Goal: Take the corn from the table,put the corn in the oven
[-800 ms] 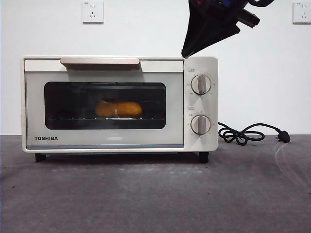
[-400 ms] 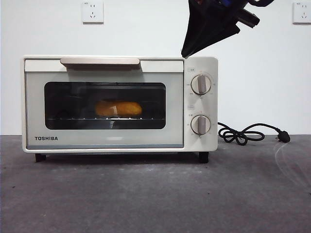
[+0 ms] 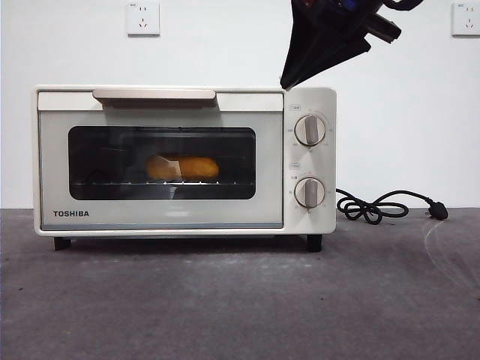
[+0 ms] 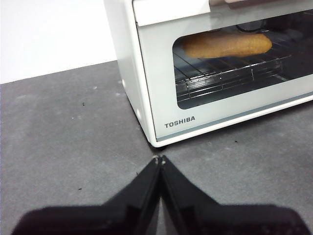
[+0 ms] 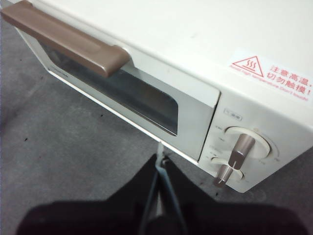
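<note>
Nothing has shifted since the earlier frames: corn, oven and the dark arm all sit as they did a second ago.

Nearest in the front view runs the bare grey bench (image 3: 240,300), mottled and slightly rough. On it, further back, stands the cream oven (image 3: 184,161), its door shut and its beige handle (image 3: 154,94) running along the top of the door at 12 o'clock. Through the dark glass window, the corn (image 3: 183,167) lies on its side on the wire rack inside, near the window's middle. At 3 o'clock from the window sit two round knobs (image 3: 310,130), one above the other. Off the oven's right side, at 3 o'clock, the black cord (image 3: 382,206) lies in loops on the bench, ending in its plug. Farther back, two white wall sockets (image 3: 142,18) hang on the wall at 11 and 1 o'clock.

Left claw (image 4: 159,159) hovers low over the bench just in front of the oven's lower corner by the Toshiba lettering, its jaws pressed together and holding nothing; the corn (image 4: 227,44) shows behind the glass beyond it. Right claw (image 5: 160,157) hangs above the oven's top corner beside the knobs, its jaws closed too and empty; in the front view it is the dark shape (image 3: 330,37) at 1 o'clock.
</note>
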You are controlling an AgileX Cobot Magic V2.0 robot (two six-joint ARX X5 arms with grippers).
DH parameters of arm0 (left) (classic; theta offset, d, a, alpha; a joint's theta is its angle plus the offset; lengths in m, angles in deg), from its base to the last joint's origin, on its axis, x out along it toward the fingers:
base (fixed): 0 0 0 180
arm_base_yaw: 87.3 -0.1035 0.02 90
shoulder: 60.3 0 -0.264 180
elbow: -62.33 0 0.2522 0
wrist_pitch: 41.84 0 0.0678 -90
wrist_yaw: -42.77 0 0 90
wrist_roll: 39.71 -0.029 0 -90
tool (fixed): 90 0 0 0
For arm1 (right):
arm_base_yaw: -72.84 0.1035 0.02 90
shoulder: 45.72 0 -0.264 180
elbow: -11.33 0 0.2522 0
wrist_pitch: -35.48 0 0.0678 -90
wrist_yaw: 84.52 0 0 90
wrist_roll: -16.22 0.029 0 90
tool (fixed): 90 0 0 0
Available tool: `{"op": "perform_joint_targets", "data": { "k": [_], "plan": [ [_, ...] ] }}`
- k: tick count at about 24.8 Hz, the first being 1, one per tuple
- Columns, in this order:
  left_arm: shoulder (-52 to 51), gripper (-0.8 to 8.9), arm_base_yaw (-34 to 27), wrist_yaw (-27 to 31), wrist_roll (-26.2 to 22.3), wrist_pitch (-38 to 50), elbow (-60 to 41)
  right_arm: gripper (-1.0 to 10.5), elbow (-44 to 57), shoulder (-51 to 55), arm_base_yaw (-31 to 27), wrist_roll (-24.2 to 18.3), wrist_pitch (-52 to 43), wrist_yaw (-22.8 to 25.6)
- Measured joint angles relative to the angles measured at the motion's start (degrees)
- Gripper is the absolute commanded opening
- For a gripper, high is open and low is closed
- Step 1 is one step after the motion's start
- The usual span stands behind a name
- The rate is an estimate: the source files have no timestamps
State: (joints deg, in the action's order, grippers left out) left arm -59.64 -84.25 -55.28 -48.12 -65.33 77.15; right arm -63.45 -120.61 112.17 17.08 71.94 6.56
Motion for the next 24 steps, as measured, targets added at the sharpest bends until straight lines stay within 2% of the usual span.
{"op": "perform_joint_targets", "data": {
  "k": [21,24],
  "plan": [
    [0.2,-0.04,0.0,0.0,0.0,0.0,0.0,-0.1,0.0,0.0,0.0,0.0,0.0,0.1],
    [0.2,-0.04,0.0,0.0,0.0,0.0,0.0,-0.1,0.0,0.0,0.0,-0.3,0.2,2.5]
  ]
}}
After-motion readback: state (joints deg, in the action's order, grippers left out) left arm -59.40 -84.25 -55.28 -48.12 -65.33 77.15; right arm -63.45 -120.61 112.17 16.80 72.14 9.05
